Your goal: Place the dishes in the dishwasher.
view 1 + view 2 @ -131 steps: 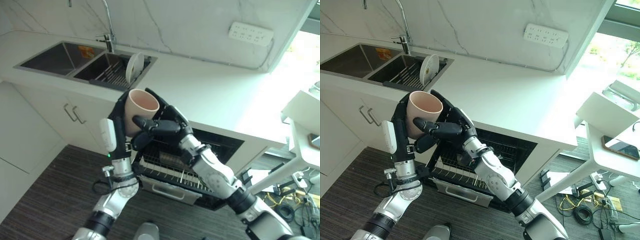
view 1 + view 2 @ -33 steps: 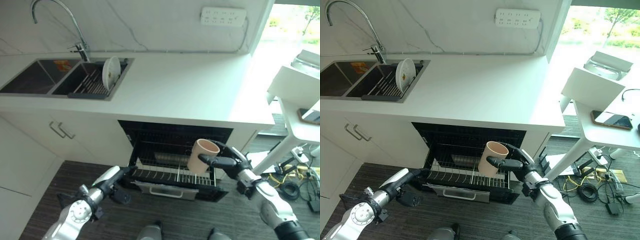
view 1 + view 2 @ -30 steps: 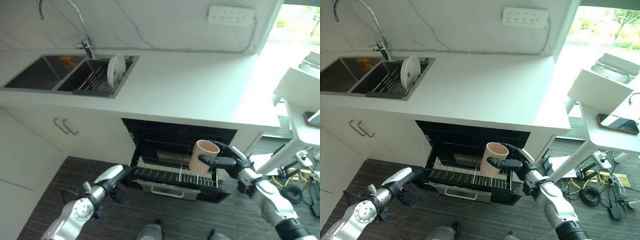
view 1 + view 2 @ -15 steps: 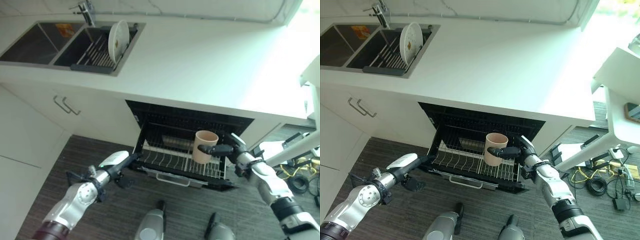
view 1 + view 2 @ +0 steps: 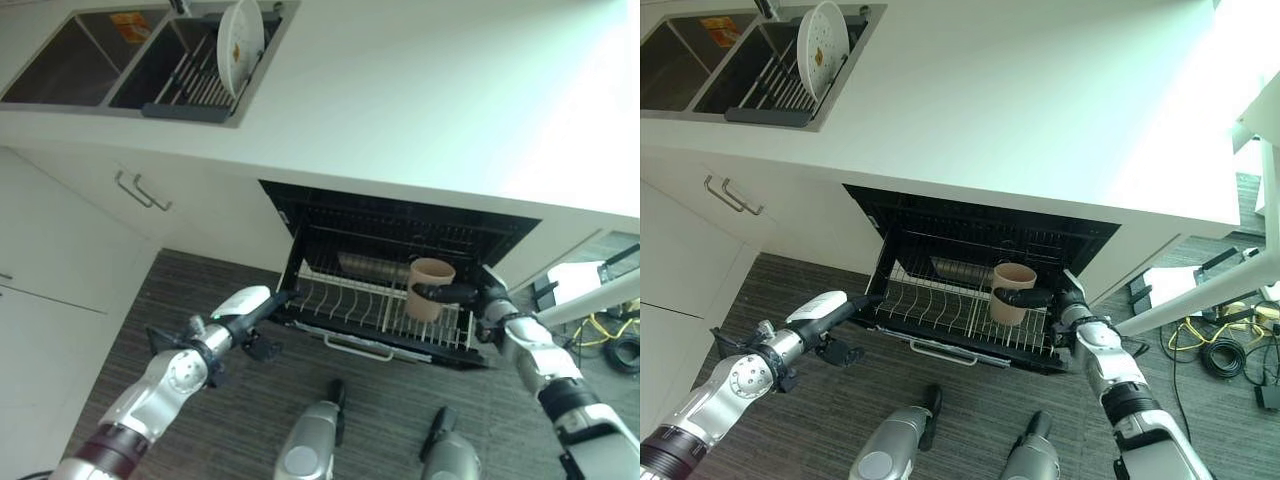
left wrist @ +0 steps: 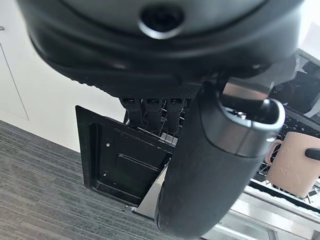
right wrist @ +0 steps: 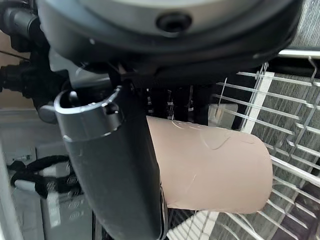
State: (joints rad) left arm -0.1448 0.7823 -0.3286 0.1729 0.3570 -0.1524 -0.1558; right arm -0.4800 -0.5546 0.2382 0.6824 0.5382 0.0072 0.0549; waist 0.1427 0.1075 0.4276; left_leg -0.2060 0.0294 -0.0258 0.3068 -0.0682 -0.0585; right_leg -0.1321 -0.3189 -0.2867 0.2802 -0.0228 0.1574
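Observation:
A pink mug (image 5: 428, 288) is upright, mouth up, over the right part of the dishwasher's pulled-out white wire rack (image 5: 340, 305). My right hand (image 5: 472, 295) is shut on it, with the thumb (image 7: 120, 165) along the mug's (image 7: 210, 165) side and the fingers behind it. Whether the mug's base touches the rack I cannot tell. My left hand (image 5: 250, 305) reaches to the rack's left front corner with its fingers (image 6: 152, 112) stretched out against the edge. A white plate (image 5: 823, 38) stands on edge in the sink's drying rack (image 5: 190, 85).
The dishwasher opening (image 5: 980, 235) sits under the white counter (image 5: 1020, 110). A steel dish (image 5: 370, 268) lies at the rack's back. A double sink (image 5: 70, 60) is at the far left, with white cabinet doors (image 5: 80, 230) below. Dark grey carpet (image 5: 250, 420) lies in front.
The camera has tilted further down. My right hand has brought the mug lower and closer to the rack's right side. The left hand has moved down to the rack's left corner.

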